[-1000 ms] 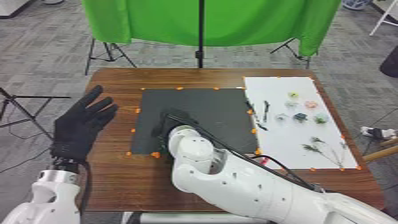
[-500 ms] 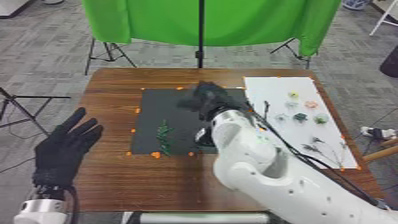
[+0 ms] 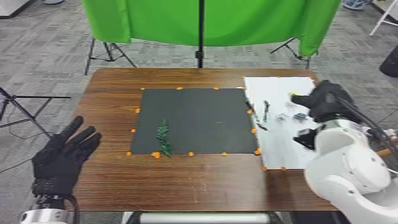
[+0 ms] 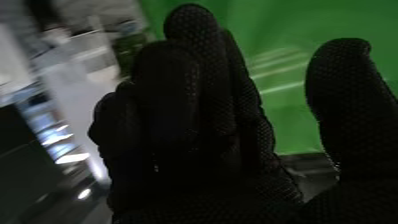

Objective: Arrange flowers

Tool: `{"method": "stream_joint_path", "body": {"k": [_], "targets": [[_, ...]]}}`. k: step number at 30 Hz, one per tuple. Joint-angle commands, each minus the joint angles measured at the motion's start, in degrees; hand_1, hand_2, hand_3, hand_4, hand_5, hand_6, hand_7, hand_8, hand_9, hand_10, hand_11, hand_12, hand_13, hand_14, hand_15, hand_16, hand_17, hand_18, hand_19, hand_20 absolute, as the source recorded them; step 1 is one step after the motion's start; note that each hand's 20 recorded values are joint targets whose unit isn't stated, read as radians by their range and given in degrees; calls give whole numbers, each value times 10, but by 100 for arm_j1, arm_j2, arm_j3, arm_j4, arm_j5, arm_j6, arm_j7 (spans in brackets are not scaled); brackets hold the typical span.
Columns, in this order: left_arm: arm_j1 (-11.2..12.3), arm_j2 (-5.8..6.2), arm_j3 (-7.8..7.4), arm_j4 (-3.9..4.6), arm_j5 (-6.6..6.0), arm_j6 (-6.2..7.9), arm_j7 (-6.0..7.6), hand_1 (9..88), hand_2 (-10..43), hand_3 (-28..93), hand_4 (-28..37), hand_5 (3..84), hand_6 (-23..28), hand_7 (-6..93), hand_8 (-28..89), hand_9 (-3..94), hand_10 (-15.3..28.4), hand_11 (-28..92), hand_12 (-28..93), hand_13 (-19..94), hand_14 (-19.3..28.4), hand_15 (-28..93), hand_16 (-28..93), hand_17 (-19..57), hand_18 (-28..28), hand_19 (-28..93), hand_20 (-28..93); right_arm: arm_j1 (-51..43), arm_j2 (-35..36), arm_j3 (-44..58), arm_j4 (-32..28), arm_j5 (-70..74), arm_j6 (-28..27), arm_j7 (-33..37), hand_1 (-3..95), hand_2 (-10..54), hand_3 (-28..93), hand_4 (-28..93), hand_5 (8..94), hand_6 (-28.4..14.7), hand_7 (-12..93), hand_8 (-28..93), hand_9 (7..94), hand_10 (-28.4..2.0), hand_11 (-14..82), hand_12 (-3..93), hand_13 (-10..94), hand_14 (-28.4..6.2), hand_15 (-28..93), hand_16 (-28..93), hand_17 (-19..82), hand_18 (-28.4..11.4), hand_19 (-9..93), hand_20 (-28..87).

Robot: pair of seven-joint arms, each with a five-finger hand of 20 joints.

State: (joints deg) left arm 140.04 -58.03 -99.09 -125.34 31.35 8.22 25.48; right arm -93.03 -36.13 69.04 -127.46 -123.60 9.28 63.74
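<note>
1 green leafy sprig on square black mat, likely as base. Black-gloved right hand, open over white rectangular sheet, likely choosing; black-gloved left hand, open.

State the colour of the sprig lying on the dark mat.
The leafy sprig is green, clearest in the head view.

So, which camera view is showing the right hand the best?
The right wrist view: the right hand is large and close, with its fingers straight and the thumb apart from them. The head view shows it smaller, over the right side of the white sheet.
</note>
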Motion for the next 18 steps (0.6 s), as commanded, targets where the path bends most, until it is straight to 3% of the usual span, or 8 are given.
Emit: {"method": "stream_joint_path", "body": {"k": [1, 3, 4, 8, 10, 12, 15, 18], "targets": [[83, 59, 91, -31, -71, 90, 72, 176, 62, 807, -283, 386, 67, 104, -97, 355, 192, 197, 95, 235, 270, 421, -81, -108, 262, 522, 58, -1157, 257, 605, 284, -266, -188, 494, 330, -42, 695, -231, 675, -61, 120, -111, 776, -169, 325, 173, 729, -138, 679, 157, 458, -228, 932, 296], [133, 133, 100, -43, -121, 124, 156, 175, 62, 808, -283, 386, 67, 104, -97, 355, 193, 198, 95, 234, 270, 421, -81, -108, 262, 522, 59, -1193, 277, 607, 398, -329, -398, 542, 332, -45, 698, -232, 666, -62, 119, -110, 768, -171, 327, 172, 726, -139, 680, 154, 456, -227, 932, 290], [119, 95, 92, -39, -98, 107, 103, 175, 62, 808, -283, 385, 67, 103, -97, 355, 192, 198, 96, 234, 270, 421, -80, -108, 262, 522, 59, -1238, 322, 588, 454, -394, -467, 587, 333, -49, 701, -232, 660, -63, 118, -110, 764, -172, 327, 170, 724, -139, 681, 153, 455, -227, 932, 288], [137, 221, 129, -40, -167, 148, 219, 175, 60, 810, -283, 384, 67, 103, -97, 355, 192, 198, 96, 235, 270, 421, -80, -108, 262, 522, 59, -1292, 324, 638, 613, -250, -834, 654, 342, -61, 706, -233, 645, -64, 116, -109, 746, -174, 326, 168, 714, -142, 685, 149, 447, -227, 932, 282], [109, 200, 124, -40, -170, 158, 185, 175, 60, 810, -283, 384, 67, 103, -97, 355, 192, 198, 95, 235, 270, 420, -80, -108, 262, 522, 59, -1393, 359, 674, 642, -246, -929, 673, 344, -65, 709, -233, 640, -65, 116, -109, 742, -177, 325, 166, 709, -144, 687, 148, 443, -229, 932, 279], [126, 243, 142, -41, -199, 177, 237, 176, 60, 810, -283, 384, 67, 103, -97, 355, 192, 198, 95, 235, 270, 420, -80, -108, 262, 522, 59, -1430, 366, 686, 709, -250, -1055, 675, 348, -68, 710, -234, 637, -65, 116, -109, 739, -177, 325, 166, 706, -145, 688, 146, 439, -231, 932, 276], [114, 168, 113, -45, -146, 149, 148, 177, 60, 809, -283, 384, 67, 104, -97, 355, 192, 199, 95, 235, 270, 422, -80, -108, 262, 521, 59, -1422, 395, 654, 801, -147, -1129, 673, 361, -79, 714, -233, 636, -65, 116, -109, 735, -177, 325, 164, 704, -145, 690, 143, 433, -232, 932, 271], [106, 212, 129, -43, -178, 177, 166, 177, 59, 810, -283, 384, 67, 104, -97, 354, 192, 198, 95, 235, 271, 423, -80, -108, 262, 521, 60, -1354, 435, 531, 853, -158, -1236, 646, 370, -86, 721, -232, 640, -60, 118, -108, 733, -175, 325, 164, 702, -145, 691, 141, 430, -233, 932, 268]]}}
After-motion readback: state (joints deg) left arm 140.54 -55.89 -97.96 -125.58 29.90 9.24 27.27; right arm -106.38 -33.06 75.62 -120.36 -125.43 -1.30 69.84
